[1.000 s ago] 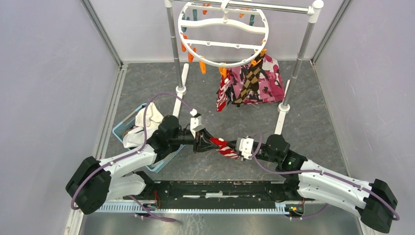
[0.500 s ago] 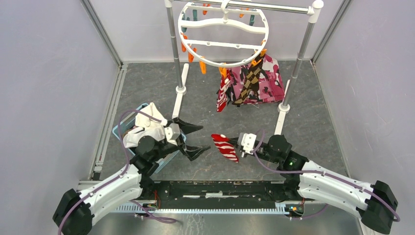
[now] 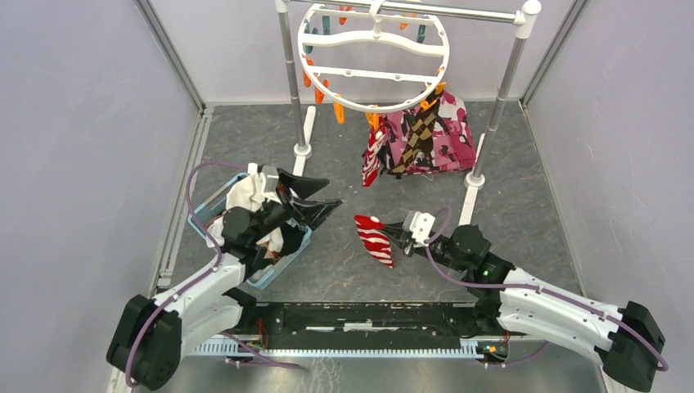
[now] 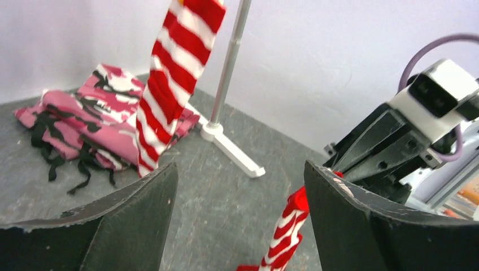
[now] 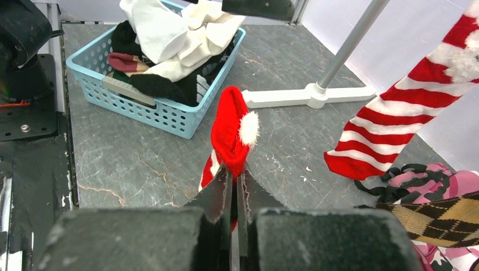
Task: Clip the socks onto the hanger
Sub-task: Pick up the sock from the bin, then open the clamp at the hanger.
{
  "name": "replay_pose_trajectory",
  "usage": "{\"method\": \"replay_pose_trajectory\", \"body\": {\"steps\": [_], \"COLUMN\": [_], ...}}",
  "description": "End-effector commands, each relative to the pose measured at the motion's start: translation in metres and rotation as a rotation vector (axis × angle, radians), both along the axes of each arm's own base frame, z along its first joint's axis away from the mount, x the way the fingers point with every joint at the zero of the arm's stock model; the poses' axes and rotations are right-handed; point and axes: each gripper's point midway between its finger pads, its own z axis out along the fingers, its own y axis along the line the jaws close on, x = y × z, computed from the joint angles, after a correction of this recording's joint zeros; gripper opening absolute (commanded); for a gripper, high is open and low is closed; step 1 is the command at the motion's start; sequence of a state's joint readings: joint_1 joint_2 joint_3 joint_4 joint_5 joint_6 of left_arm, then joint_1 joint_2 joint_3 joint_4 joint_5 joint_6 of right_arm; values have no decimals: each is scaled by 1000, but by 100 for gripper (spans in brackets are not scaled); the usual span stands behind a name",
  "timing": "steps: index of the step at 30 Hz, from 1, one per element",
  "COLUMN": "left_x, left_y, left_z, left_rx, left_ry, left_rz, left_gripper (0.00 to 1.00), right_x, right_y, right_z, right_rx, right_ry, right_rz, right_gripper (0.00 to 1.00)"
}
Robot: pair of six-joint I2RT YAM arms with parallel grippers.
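**Right gripper** (image 3: 401, 232): fingers pressed together on the red end of a striped sock (image 3: 375, 241), held off the floor (image 3: 507, 188) between the two arms.
**Left gripper** (image 3: 326, 195): fingers wide apart, at the far corner of the blue basket (image 3: 199, 217).
**Hanger** (image 3: 373, 74): hooked on the rail (image 3: 442, 11). A second striped sock (image 3: 374, 157) and an argyle sock (image 3: 419, 129) are clipped to its near rim.

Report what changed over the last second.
The left tool let go of the striped sock, opened wide and swung back left toward the blue basket. The right tool stayed shut on that sock, now holding it alone. The hanger, the clipped socks and the camouflage cloth are as before.
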State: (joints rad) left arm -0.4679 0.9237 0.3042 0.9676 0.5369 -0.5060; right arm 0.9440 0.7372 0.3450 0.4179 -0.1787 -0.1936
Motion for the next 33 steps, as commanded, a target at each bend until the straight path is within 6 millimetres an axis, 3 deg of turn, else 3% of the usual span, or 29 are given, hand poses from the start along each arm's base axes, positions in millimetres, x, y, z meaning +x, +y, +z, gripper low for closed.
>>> {"method": "replay_pose_trajectory", "body": {"steps": [1, 7, 16, 21, 29, 33], "left_x": [-18, -30, -52, -48, -51, -51], "left_y": [-2, -10, -34, -48, -59, -64], "left_z": [61, 43, -3, -24, -35, -37], "left_rx": [-140, -48, 163, 289, 314, 304], "left_ry": [-128, -207, -405, -490, -505, -481], "left_rz": [-137, -217, -288, -259, -303, -320], "left_gripper": [85, 77, 84, 84, 80, 69], "right_x": [1, 3, -3, -7, -9, -10], "right_y": [-1, -7, 3, 9, 13, 15], "right_z": [21, 21, 23, 23, 24, 21], "right_rx": [100, 124, 134, 136, 136, 131], "right_ry": [-6, 5, 41, 52, 63, 70], "right_rz": [-4, -20, 57, 97, 122, 130], "right_gripper": [0, 0, 0, 0, 0, 0]}}
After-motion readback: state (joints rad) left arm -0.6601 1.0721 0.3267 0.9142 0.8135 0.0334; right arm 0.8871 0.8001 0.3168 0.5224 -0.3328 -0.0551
